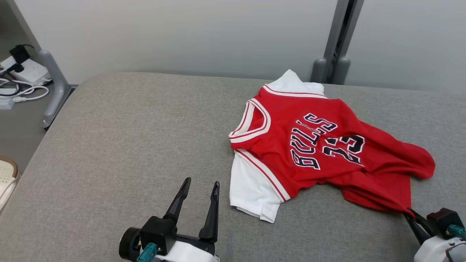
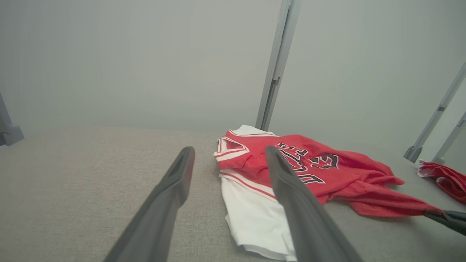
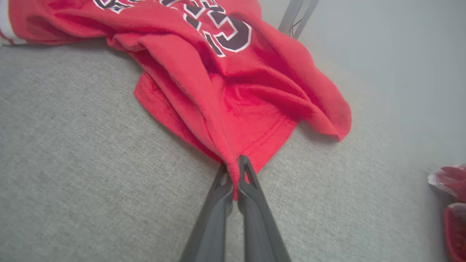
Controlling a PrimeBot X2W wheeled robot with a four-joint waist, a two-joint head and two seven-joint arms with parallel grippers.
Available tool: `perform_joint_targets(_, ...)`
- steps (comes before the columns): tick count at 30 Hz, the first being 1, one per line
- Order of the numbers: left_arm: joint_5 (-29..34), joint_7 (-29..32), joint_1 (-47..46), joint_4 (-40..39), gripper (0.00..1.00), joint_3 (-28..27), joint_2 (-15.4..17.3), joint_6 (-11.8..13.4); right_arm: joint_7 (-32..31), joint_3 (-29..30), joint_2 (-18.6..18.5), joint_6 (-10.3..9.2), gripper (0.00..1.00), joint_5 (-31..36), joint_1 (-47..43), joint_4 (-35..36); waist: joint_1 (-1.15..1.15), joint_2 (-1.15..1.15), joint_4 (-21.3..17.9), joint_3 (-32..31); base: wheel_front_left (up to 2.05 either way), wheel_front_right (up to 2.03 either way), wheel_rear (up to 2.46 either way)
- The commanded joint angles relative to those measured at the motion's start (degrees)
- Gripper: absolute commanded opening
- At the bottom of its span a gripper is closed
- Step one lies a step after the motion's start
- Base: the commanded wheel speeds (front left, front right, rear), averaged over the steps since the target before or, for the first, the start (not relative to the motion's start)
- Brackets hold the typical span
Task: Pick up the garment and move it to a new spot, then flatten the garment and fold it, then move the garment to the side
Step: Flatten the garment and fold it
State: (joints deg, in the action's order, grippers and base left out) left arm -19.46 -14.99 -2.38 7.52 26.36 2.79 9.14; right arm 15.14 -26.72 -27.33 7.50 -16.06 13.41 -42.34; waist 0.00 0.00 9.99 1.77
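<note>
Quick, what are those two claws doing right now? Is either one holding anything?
Left gripper: open, holding nothing.
Right gripper: closed, pinching the hem of the red jersey.

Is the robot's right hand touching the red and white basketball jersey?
Touching. In the right wrist view, the right hand is pinched shut on the hem of the red and white basketball jersey.
</note>
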Motion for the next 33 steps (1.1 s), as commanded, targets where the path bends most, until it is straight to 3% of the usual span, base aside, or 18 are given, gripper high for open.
perform_joint_targets(1, -0.36, -0.18, -0.55, 0.15, 1.0, -0.27, 0.24, -0.08, -0.02, 0.37, -0.65, -0.02, 0.0, 0.38, 0.0, 0.22, 0.0, 0.0, -1.2, -0.48, 0.0, 0.0, 0.0)
perform_joint_targets(8, -2.14, -0.18, -0.76, 4.15, 1.0, 0.03, 0.26, 0.46, -0.02, 0.92, -1.36, -0.02, 0.0, 1.73, 1.25, 2.18, 0.0, 0.0, -5.57, -0.61, 0.0, 0.0, 0.0)
perform_joint_targets(16, -9.26, -0.19, -5.88, 18.54, 1.0, 3.73, 0.27, 2.6, -0.02, -0.53, -1.47, -0.02, 0.0, 2.0, 3.21, 3.83, 0.0, 0.0, -9.51, 1.03, 0.0, 0.0, 0.0)
perform_joint_targets(22, -19.92, -0.19, -11.58, 27.45, 1.0, 6.24, 0.27, 3.31, -0.03, -1.91, -1.88, -0.02, 0.0, 1.11, 4.12, 4.82, 0.0, 0.0, -11.16, 2.41, 0.0, 0.0, 0.0)
perform_joint_targets(33, -23.49, -0.19, -15.96, 31.8, 1.0, 9.6, 0.3, 3.7, -0.02, 2.0, -3.47, -0.02, 0.0, 3.55, 5.47, 1.61, 0.0, 0.0, -11.84, 3.21, 0.0, 0.0, 0.0)
